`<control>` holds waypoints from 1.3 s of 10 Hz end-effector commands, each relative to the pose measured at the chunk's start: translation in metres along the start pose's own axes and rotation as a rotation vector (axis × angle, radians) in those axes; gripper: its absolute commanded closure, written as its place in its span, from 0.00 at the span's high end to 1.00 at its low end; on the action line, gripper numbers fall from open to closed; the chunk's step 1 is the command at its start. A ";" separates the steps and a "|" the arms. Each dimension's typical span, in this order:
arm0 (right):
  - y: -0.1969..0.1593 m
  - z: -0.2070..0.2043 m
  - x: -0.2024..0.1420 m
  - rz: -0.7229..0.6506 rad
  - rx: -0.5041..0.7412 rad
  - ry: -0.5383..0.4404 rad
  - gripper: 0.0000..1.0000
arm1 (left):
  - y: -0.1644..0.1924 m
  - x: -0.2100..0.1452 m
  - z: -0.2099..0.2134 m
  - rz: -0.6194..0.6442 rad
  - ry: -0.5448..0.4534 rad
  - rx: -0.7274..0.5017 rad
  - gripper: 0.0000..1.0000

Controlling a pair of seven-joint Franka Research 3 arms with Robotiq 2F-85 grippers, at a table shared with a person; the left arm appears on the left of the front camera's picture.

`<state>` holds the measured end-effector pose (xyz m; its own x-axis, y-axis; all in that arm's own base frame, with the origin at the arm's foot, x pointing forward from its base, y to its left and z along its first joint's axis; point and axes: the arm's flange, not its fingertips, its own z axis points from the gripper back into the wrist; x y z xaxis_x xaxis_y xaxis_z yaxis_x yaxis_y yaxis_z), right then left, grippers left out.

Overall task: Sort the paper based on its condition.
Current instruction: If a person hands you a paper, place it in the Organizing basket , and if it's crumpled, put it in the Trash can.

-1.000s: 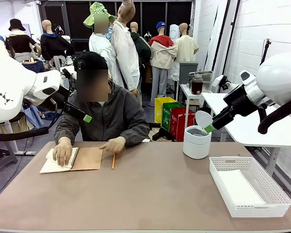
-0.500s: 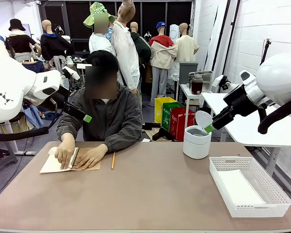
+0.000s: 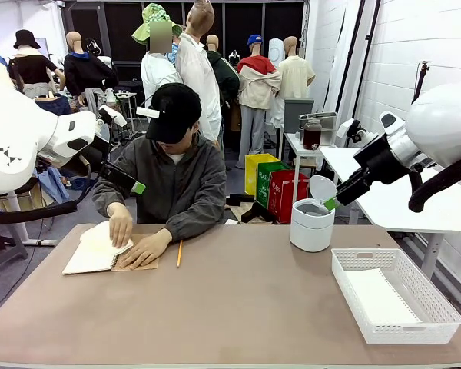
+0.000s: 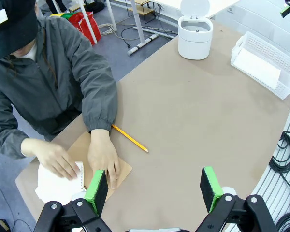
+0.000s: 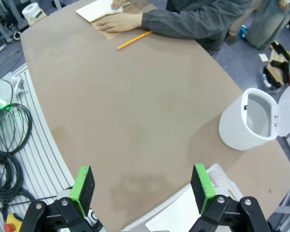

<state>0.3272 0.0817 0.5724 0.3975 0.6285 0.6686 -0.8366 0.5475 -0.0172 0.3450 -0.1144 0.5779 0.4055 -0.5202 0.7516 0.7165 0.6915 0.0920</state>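
While the paper (image 3: 96, 247) lies in the open notebook (image 3: 135, 257) at the table's (image 3: 238, 307) ten o'clock, under the person's hands (image 3: 121, 228), I see my left gripper (image 4: 154, 186) spread wide and empty, hovering above it. My right gripper (image 5: 142, 189) is equally wide, empty, raised over the bin (image 3: 312, 224) and basket (image 3: 392, 296) at three o'clock.
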 end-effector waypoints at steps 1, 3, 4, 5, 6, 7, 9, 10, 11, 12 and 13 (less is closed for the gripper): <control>0.000 0.000 0.001 0.005 0.004 0.003 1.00 | 0.001 0.000 0.001 0.004 0.004 -0.007 1.00; 0.000 0.000 0.001 0.005 0.004 0.003 1.00 | 0.001 0.000 0.001 0.004 0.004 -0.007 1.00; 0.000 0.000 0.001 0.005 0.004 0.003 1.00 | 0.001 0.000 0.001 0.004 0.004 -0.007 1.00; 0.000 0.000 0.001 0.005 0.004 0.003 1.00 | 0.001 0.000 0.001 0.004 0.004 -0.007 1.00; 0.000 0.000 0.001 0.005 0.004 0.003 1.00 | 0.001 0.000 0.001 0.004 0.004 -0.007 1.00; 0.000 0.000 0.001 0.005 0.004 0.003 1.00 | 0.001 0.000 0.001 0.004 0.004 -0.007 1.00; 0.000 0.000 0.001 0.005 0.004 0.003 1.00 | 0.001 0.000 0.001 0.004 0.004 -0.007 1.00; 0.000 0.000 0.001 0.005 0.004 0.003 1.00 | 0.001 0.000 0.001 0.004 0.004 -0.007 1.00; 0.000 0.000 0.001 0.005 0.004 0.003 1.00 | 0.001 0.000 0.001 0.004 0.004 -0.007 1.00; 0.000 0.000 0.001 0.005 0.004 0.003 1.00 | 0.001 0.000 0.001 0.004 0.004 -0.007 1.00; 0.000 0.000 0.001 0.005 0.004 0.003 1.00 | 0.001 0.000 0.001 0.004 0.004 -0.007 1.00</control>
<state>0.3272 0.0817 0.5724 0.3975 0.6285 0.6686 -0.8366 0.5475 -0.0172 0.3450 -0.1144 0.5779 0.4056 -0.5202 0.7516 0.7165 0.6915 0.0920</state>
